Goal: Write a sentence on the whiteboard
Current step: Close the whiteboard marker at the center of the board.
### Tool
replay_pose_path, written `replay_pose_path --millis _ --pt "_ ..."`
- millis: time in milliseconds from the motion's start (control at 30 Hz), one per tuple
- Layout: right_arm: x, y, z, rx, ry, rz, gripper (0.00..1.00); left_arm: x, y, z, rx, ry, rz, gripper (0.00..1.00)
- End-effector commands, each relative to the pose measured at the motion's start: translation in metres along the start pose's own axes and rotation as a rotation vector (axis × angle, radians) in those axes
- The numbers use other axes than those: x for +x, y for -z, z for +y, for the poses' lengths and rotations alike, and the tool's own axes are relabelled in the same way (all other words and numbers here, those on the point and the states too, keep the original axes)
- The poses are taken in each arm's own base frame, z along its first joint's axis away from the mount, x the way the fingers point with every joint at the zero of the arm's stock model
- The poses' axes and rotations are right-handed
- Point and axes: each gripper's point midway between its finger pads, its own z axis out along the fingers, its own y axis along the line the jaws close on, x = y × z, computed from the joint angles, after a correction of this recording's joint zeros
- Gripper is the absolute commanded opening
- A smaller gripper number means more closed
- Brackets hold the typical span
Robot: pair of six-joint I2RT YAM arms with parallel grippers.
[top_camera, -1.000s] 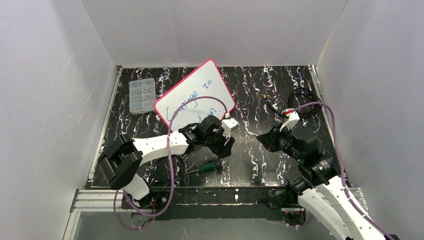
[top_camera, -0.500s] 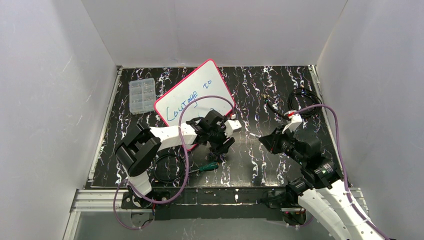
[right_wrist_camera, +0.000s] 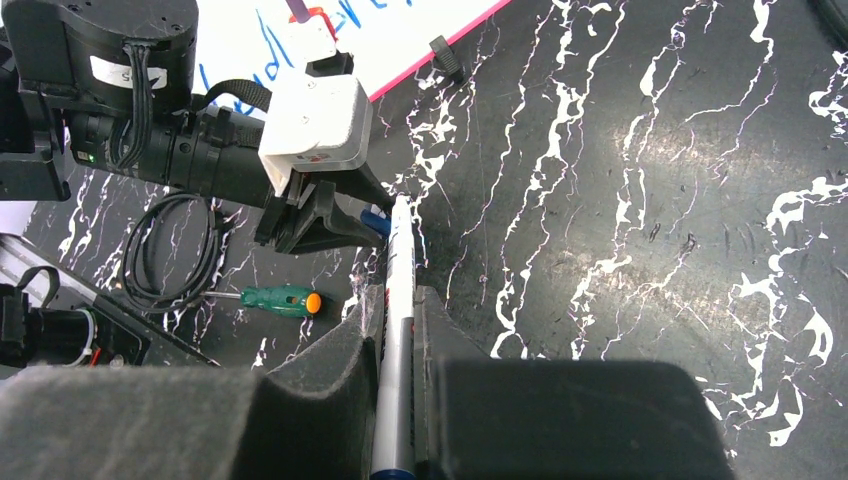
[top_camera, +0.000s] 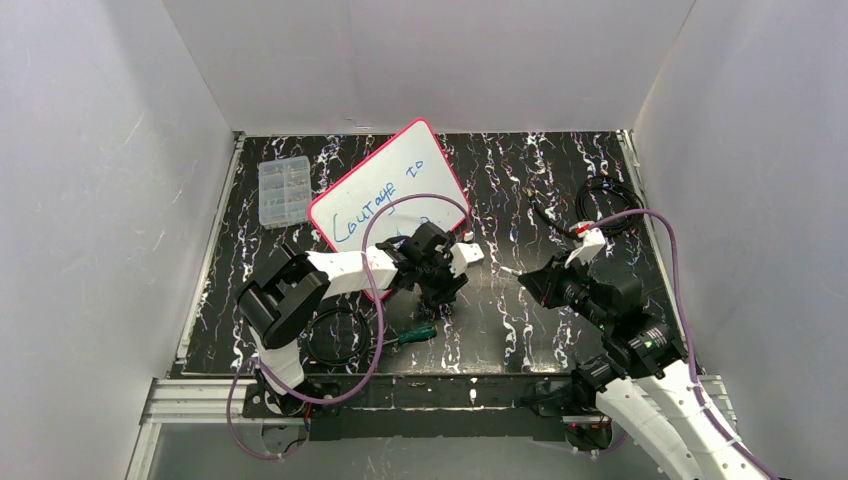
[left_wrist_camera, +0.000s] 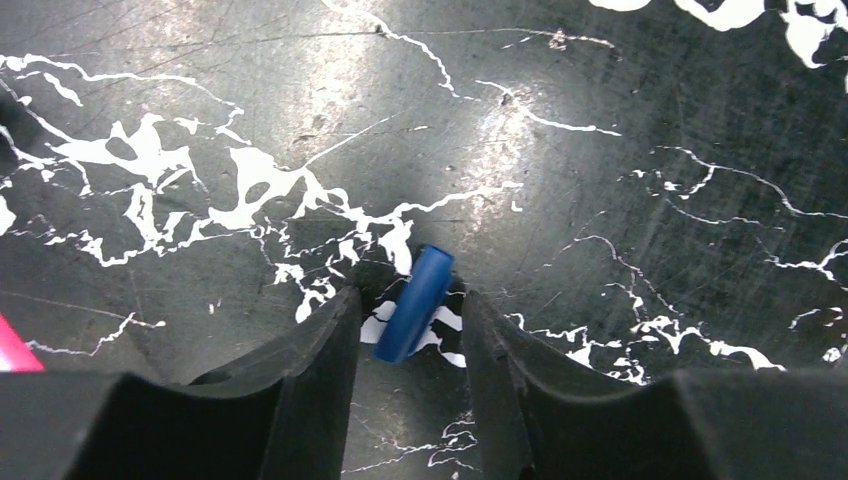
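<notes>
The whiteboard (top_camera: 395,180), pink-framed, lies tilted at the back centre. The sentence (top_camera: 372,208) is blue; its first line shows, and my left arm hides most of the second. My left gripper (left_wrist_camera: 408,305) points down at the table, open, with its jaws either side of a small blue cap (left_wrist_camera: 420,290) and a gap on each side. In the right wrist view the cap (right_wrist_camera: 377,222) sits beside those fingers. My right gripper (right_wrist_camera: 400,295) is shut on a white and grey marker (right_wrist_camera: 398,340), whose tip points toward the cap.
A clear compartment box (top_camera: 283,191) stands at the back left. A green-handled screwdriver (top_camera: 412,334) and a black cable coil (top_camera: 335,335) lie near the front edge. Another black cable (top_camera: 607,205) lies at the back right. White walls enclose the table.
My left arm has lowered toward the table, and its jaws have narrowed around the cap. The right arm drew back slightly with the marker.
</notes>
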Motion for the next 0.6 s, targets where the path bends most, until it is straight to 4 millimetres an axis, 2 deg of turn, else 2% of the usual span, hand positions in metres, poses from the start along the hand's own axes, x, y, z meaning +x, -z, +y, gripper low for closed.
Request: replay_pose_path --millis 0,267,333,400,500,567 --pt "-0.021 0.008 0.006 -0.009 0.019 -0.069 0.01 0.012 -0.001 0.006 -0.054 -0.017 0.051 0.36" --pt "-0.022 0.009 0.007 -0.011 0.019 -0.072 0.01 0.034 -0.002 0.001 -0.107 -0.077 0.133 0.29" --pt "-0.021 0.009 0.006 -0.011 0.021 -0.072 0.01 0.039 -0.001 0.001 -0.115 -0.077 0.147 0.23" --pt "-0.022 0.01 0.007 -0.012 0.022 -0.073 0.01 0.045 0.001 -0.001 -0.125 -0.072 0.16 0.13" --pt "-0.022 0.012 0.007 -0.01 0.025 -0.067 0.01 0.043 0.013 -0.005 -0.139 -0.043 0.126 0.0" --pt "-0.019 0.014 0.006 -0.004 0.029 -0.056 0.01 0.04 0.023 -0.008 -0.149 -0.02 0.101 0.0"
